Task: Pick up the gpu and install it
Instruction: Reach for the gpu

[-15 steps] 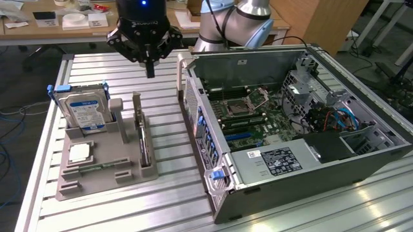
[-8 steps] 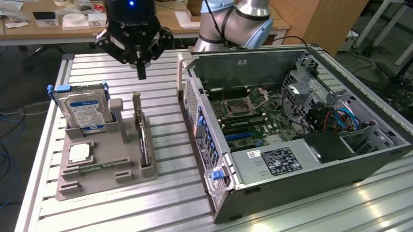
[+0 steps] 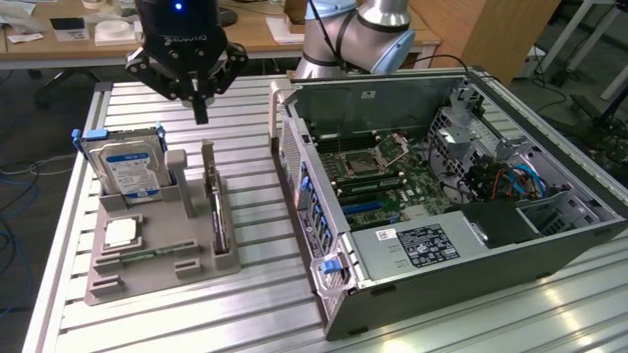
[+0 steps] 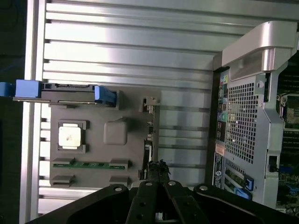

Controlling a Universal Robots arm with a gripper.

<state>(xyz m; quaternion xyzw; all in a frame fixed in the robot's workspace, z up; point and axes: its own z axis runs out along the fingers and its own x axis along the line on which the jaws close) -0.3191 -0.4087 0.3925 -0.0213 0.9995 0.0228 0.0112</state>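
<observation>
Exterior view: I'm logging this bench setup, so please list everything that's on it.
table: one, silver, slatted, under everything
holder: one, grey, on the table at the exterior view's left
hard drive: one, silver with blue-white label, upright at the holder's far end
gpu: one, dark, on edge in the holder's slot nearest the case
cpu: one, silvery, flat in the holder
memory stick: one, green, on edge in the holder
case: one, grey, open, exterior view's right
arm: one, silver-blue, behind the case
claw: one, black, above the holder, near the gpu
</observation>
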